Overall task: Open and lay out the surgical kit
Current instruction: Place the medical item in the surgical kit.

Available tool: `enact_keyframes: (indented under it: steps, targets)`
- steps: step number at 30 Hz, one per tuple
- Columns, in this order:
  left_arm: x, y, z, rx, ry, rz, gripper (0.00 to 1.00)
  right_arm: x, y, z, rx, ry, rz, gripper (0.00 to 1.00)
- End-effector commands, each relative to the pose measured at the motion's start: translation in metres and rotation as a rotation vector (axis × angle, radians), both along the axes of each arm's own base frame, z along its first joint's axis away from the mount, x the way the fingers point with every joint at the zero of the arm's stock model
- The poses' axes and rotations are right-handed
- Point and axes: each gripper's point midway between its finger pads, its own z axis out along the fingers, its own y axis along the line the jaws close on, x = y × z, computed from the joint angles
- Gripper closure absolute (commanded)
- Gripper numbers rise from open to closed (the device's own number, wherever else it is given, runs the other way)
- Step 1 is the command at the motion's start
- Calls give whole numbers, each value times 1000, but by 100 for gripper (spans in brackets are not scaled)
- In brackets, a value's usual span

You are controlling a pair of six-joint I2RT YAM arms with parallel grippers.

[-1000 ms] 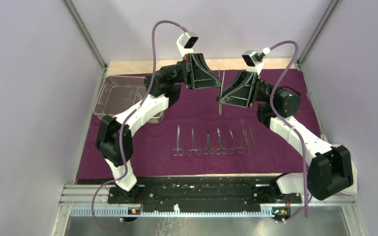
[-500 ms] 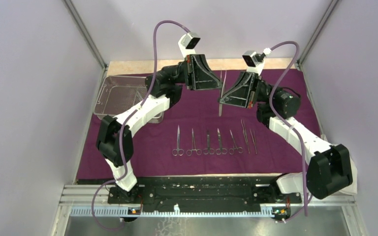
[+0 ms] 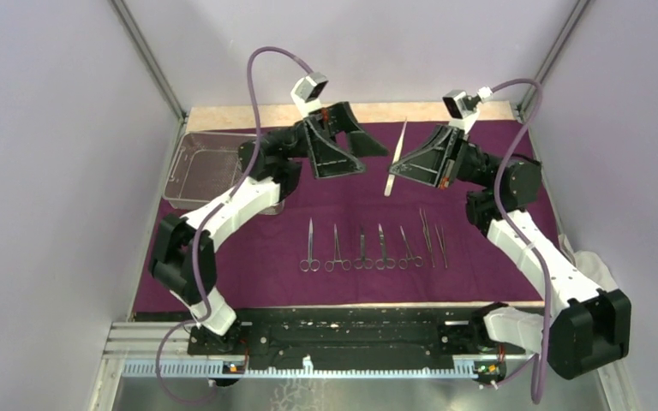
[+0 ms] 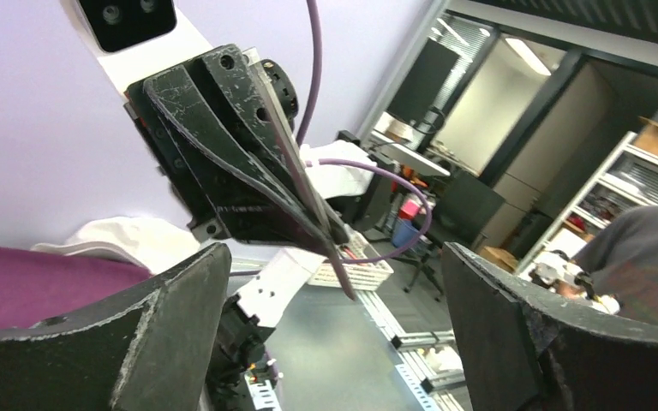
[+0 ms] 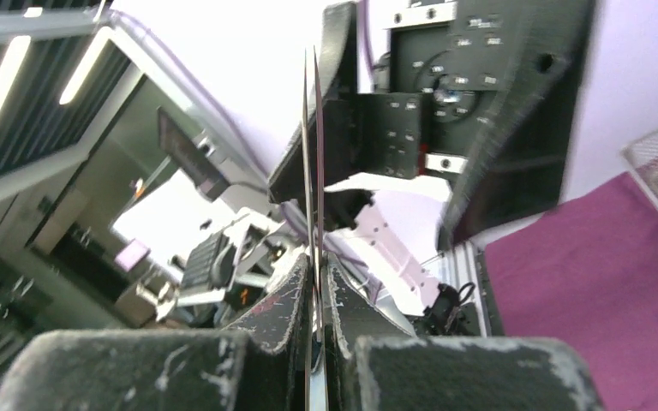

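Clamped between the closed fingers (image 5: pixel 284 318) of the right gripper (image 3: pixel 400 168): one pair of tweezers (image 3: pixel 397 157), carried tilted in the air above the far middle of the purple wrap (image 3: pixel 257 257). Spread flat over the counter (image 3: pixel 223 114), that wrap; on its near middle, a tidy row of instruments (image 3: pixel 373 248), seven by count, side by side. Hovering just left of the tweezers over the same far middle, the left gripper (image 3: pixel 375 161), fingers (image 4: pixel 167 338) wide apart, holding nothing. At the wrap's far left corner, the mesh tray (image 3: pixel 190 167), partly hidden by the left arm; seemingly empty, though not fully readable. Judged well along: wrap opened, most pieces laid out, the held tweezers yet to be set down, probably at the right end of the row. Open cloth to the right of the row and across the wrap's far half. Little margin at the wrap's right edge, with the white cloth (image 3: pixel 595 264) just beyond it and the enclosure walls close on both sides.
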Motion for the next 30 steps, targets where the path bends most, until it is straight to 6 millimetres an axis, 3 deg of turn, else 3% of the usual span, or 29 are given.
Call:
enact_keyframes:
  steps: [1, 3, 4, 6, 8, 11, 14, 17, 23, 30]
  targets:
    - [8, 29, 9, -38, -111, 170, 2, 29, -14, -21, -84, 84, -166, 100]
    - [24, 39, -3, 31, -67, 257, 2, 54, -20, -67, -292, 177, -312, 100]
    - [35, 43, -11, 81, -47, 311, 2, 66, -32, -87, -450, 170, -445, 100]
    - [62, 49, -27, 203, -47, 469, 2, 83, -71, -148, -805, 126, -644, 100]
    - [80, 57, -42, 344, -56, 628, 2, 84, -116, -199, -1108, 158, -763, 100]
    - [102, 76, -68, 521, -18, 815, 2, 74, -165, -251, -1404, 186, -846, 100]
    - [109, 90, -75, 563, 1, 920, 2, 76, -191, -262, -1514, 185, -941, 100]
    - [114, 100, -73, 521, 29, 1013, 2, 82, -200, -275, -1584, 207, -950, 100]
    - [113, 112, -67, 376, 38, 1112, 2, 89, -193, -321, -1639, 390, -792, 100]
    - [119, 109, -82, 455, -44, 1092, 2, 92, -200, -354, -1586, 571, -598, 100]
